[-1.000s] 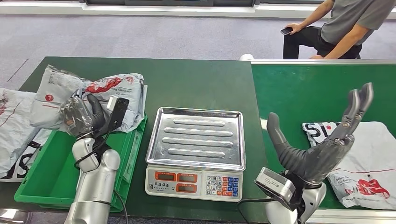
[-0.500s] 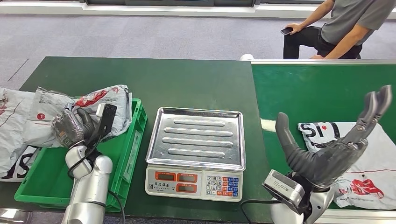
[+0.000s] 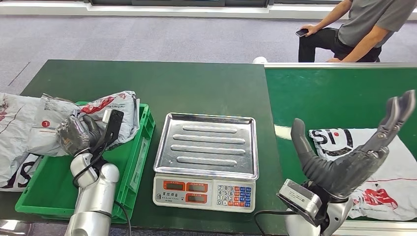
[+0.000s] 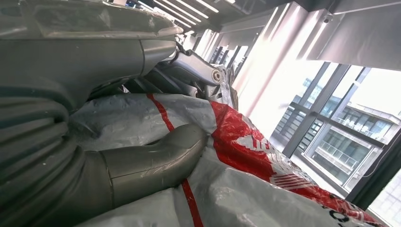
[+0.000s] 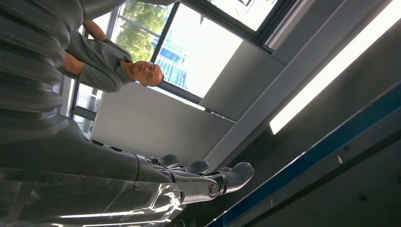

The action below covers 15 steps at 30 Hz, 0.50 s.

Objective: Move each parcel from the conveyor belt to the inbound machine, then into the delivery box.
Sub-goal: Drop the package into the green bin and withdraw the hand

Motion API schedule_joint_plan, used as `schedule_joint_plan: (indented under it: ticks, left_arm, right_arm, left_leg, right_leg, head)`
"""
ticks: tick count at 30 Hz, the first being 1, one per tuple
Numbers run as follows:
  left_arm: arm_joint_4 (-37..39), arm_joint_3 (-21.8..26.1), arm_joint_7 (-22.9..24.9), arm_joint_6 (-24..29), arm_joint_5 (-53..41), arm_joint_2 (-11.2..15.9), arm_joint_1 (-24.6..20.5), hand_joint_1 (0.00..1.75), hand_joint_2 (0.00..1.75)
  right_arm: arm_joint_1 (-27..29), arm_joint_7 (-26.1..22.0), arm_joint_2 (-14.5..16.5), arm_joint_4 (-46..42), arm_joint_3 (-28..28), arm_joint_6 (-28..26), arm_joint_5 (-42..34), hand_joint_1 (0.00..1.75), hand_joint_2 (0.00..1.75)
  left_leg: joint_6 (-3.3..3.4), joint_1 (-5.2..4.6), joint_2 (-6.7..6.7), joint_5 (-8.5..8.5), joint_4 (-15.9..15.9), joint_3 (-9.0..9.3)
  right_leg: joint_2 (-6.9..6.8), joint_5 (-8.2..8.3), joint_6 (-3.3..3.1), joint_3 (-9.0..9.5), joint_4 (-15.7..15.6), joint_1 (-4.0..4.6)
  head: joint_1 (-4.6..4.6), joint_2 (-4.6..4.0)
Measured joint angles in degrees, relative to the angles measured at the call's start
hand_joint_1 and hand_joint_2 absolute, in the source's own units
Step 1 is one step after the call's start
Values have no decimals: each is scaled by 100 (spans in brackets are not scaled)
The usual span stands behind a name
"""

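The left hand [image 3: 78, 133] grips a grey parcel [image 3: 118, 105] over the green delivery box [image 3: 51, 189] — nearly delivered — while the right hand [image 3: 351, 160], fingers spread, hovers above another parcel [image 3: 393, 162] waiting on the conveyor belt [image 3: 324, 98].

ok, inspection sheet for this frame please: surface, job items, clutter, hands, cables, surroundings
Surface: dark green table; brighter green conveyor belt on the robot's right.
Job's things: grey parcel with red print held over the green delivery box; white parcel lying on the belt; weighing scale, tray bare.
Clutter: more grey parcels piled beside the box.
Hands: left hand grips the grey parcel; right hand raised above the white parcel, fingers apart, holding nothing.
Cables: black cable along the left wrist; another near the right wrist.
Surroundings: grey floor; a person seated beyond the belt.
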Motion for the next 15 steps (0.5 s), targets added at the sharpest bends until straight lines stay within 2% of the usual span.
schedule_joint_plan:
  ticks: [9,15]
  left_arm:
    - [412,0,413,-856,-384,15,-175,175,175]
    - [663,0,517,-993,-448,15,-269,175,175]
  right_arm:
    - [1,-2,0,-38,-2,0,29,0,175]
    - [2,-2,0,-42,-14,0,25,0,175]
  left_leg:
    - [0,0,0,0,0,1]
    - [0,0,0,0,0,0]
  right_leg:
    - [0,0,0,0,0,0]
    - [0,0,0,0,0,0]
  head:
    - [0,0]
    - [0,0]
